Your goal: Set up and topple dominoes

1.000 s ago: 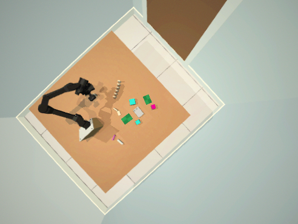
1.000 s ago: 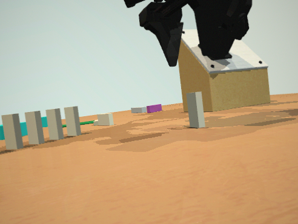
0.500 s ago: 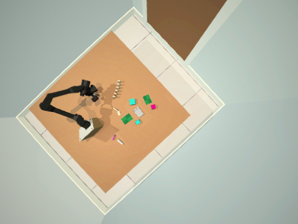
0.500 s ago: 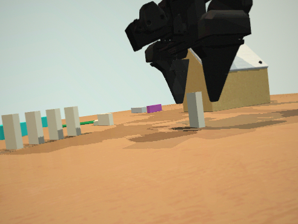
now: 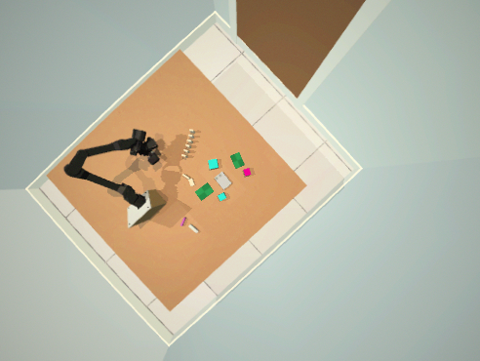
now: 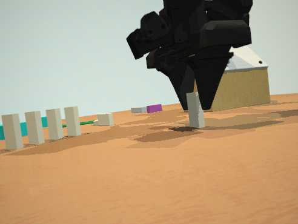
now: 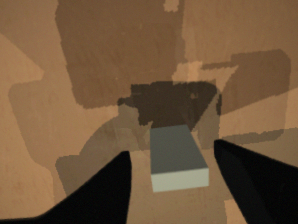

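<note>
I am working the end effector (image 5: 149, 152) (image 6: 195, 109) (image 7: 172, 152) low over the tabletop (image 5: 229, 224) (image 6: 127, 175) (image 7: 30, 120), with its fingers pointing down around a single pale domino (image 6: 196, 110) (image 7: 177, 150). The fingers are standing partly open, one on either side of it, and the wrist camera is showing me a gap at both sides, so I am not gripping it. That domino is standing on end, well apart from the row; in the top view the arm is hiding it from me.

The row (image 5: 189, 141) (image 6: 55, 124) is showing me six upright dominoes from above, while the exterior camera is catching four of them. Near one end of the row, two small cream pieces (image 5: 191, 181) (image 6: 105, 119) are lying close together.

Beyond them, a cyan square (image 5: 213, 164), a smaller cyan block (image 5: 221, 196), a grey plate (image 5: 222, 180), two green patches (image 5: 204, 191) and a magenta block (image 5: 247, 172) are sitting scattered. A purple bar (image 5: 183, 221) (image 6: 154, 108) and a whitish bar (image 5: 194, 228) (image 6: 139, 109) are lying near each other. A house-shaped block (image 5: 141, 210) (image 6: 245, 88) with a pale sloping top is standing behind the end effector in the exterior view.
</note>
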Controlling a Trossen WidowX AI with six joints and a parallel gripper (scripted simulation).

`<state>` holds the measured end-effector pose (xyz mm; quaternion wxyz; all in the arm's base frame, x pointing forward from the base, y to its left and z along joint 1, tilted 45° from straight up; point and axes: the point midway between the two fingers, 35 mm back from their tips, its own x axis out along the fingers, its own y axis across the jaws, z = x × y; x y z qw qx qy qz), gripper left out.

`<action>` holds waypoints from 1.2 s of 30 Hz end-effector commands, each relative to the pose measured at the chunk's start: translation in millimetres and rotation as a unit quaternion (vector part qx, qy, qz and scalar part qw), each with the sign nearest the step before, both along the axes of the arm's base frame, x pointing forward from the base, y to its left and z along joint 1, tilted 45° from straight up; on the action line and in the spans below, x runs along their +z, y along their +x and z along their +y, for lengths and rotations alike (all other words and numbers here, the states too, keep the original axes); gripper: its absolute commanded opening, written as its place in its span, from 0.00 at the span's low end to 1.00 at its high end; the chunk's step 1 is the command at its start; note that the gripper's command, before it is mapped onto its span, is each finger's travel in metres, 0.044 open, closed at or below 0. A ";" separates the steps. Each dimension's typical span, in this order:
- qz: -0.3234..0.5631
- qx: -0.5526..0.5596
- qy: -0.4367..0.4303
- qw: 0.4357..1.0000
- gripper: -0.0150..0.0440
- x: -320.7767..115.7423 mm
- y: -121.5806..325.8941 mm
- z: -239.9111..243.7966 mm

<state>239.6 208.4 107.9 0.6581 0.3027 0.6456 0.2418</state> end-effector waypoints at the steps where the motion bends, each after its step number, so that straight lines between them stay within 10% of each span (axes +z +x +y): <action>1: 0.001 -0.003 -0.002 1.000 0.51 -0.7 0.5 -0.2; 14: -0.001 -0.001 -0.004 1.000 0.44 2.6 2.0 -4.3; 24: 0.001 0.000 -0.004 1.000 0.44 92.8 -5.6 -94.1; 36: -0.045 0.044 -0.015 0.998 0.44 72.5 30.7 -121.6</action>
